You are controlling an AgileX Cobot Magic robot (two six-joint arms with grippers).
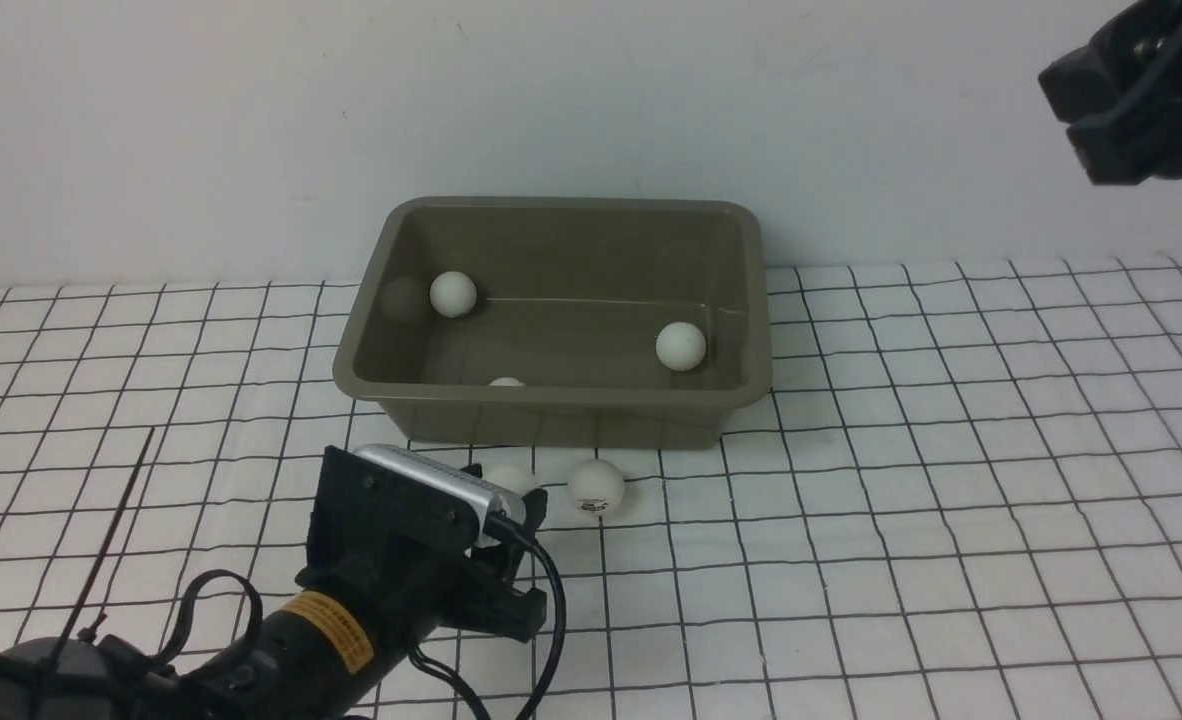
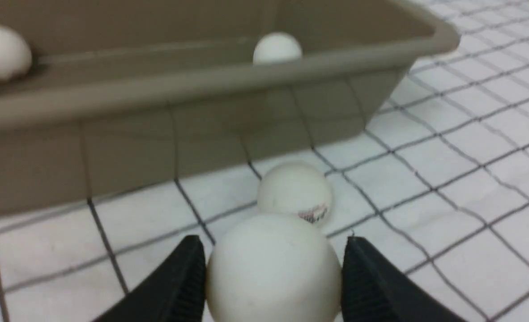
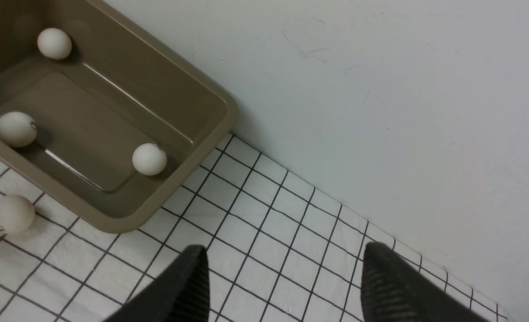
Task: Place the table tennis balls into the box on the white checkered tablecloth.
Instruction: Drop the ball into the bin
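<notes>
Left arm [image 1: 351, 610]: extended forward and low, with the wrist close to level. Left gripper [image 2: 273, 245]: both black fingers [image 2: 179, 286] bear against opposite sides of a table tennis ball [image 2: 271, 273] seated between them. Right arm [image 1: 1136, 90]: raised high at the far right, only its end visible in the front view. Right gripper [image 3: 287, 252]: jaws apart, empty

Box [image 1: 561, 208] is sitting on tablecloth [image 1: 951, 450], toward the back. Lying inside: rear-left ball [image 1: 452, 294], right ball [image 1: 680, 346], near-wall ball [image 1: 506, 382]. Front-right ball [image 1: 596, 486] is lying before the box; front-left ball [image 1: 513, 477], just beside it, is sitting between left gripper [image 2: 273, 250] jaws.
</notes>
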